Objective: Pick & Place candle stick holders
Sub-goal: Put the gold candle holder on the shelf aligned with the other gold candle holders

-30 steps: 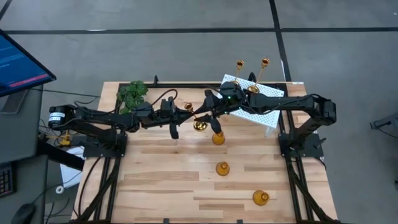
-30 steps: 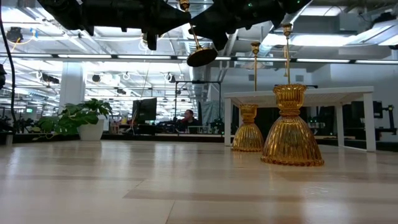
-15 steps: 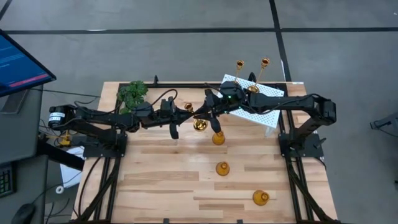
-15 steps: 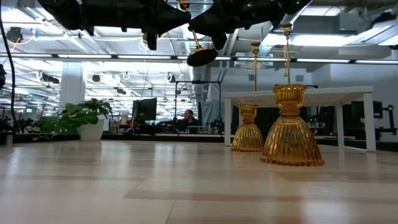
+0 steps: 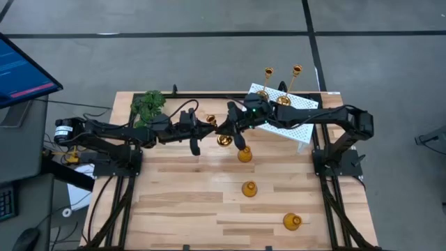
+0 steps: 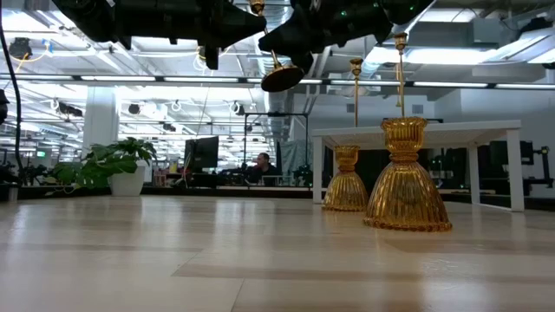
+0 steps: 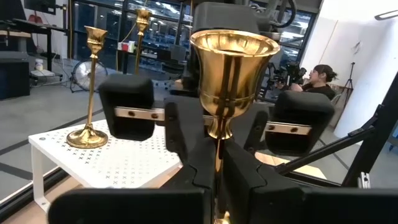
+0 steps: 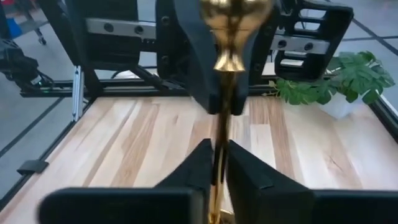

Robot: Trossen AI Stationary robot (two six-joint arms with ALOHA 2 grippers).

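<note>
Between both pincers — brass stick (image 5: 217,131) tilted, base (image 6: 282,79) down.

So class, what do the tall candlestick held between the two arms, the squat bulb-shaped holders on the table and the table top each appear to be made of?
Tall candlestick: probably polished brass; mirror-bright gold reflections.
Squat holders: likely amber glass, possibly gilded; ribbed, glossy, seemingly translucent.
Table top: light wood planks; visible grain and seams, smooth finish.
</note>
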